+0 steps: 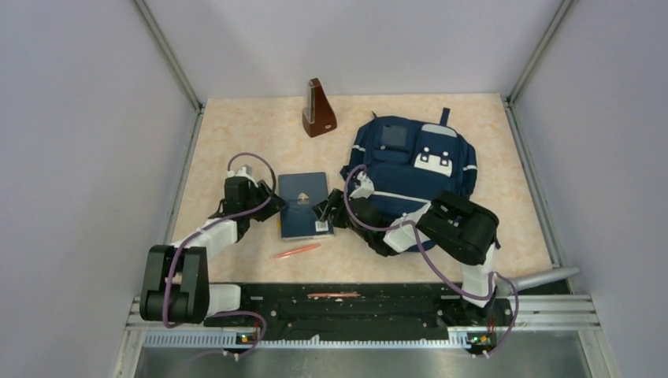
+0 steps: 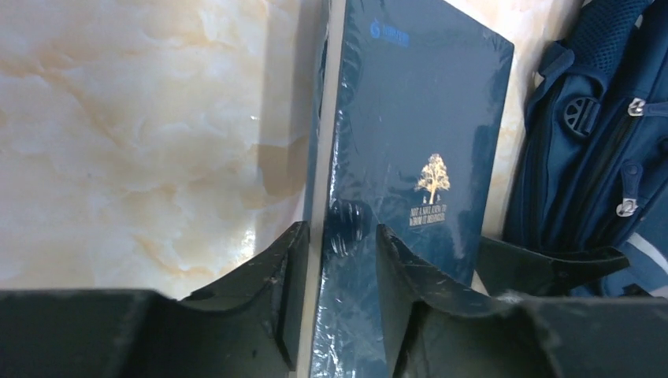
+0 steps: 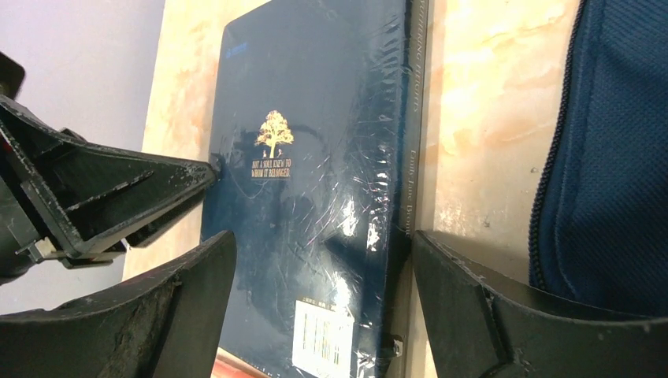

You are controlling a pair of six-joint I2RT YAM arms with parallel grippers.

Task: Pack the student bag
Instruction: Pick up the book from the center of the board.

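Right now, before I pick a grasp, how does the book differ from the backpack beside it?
The book is a small, flat, stiff rectangle; the backpack is much larger, bulky and soft. The book's cover is glossy under clear wrap, with a gold tree on it; the backpack is matte woven fabric with zips, pale grey patches and light stripes. Both are dark blue and lie on the table, side by side with a strip of bare surface between them.

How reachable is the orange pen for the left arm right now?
Probably yes: the pen lies alone on the table near the left gripper, which must first back off the book's edge.
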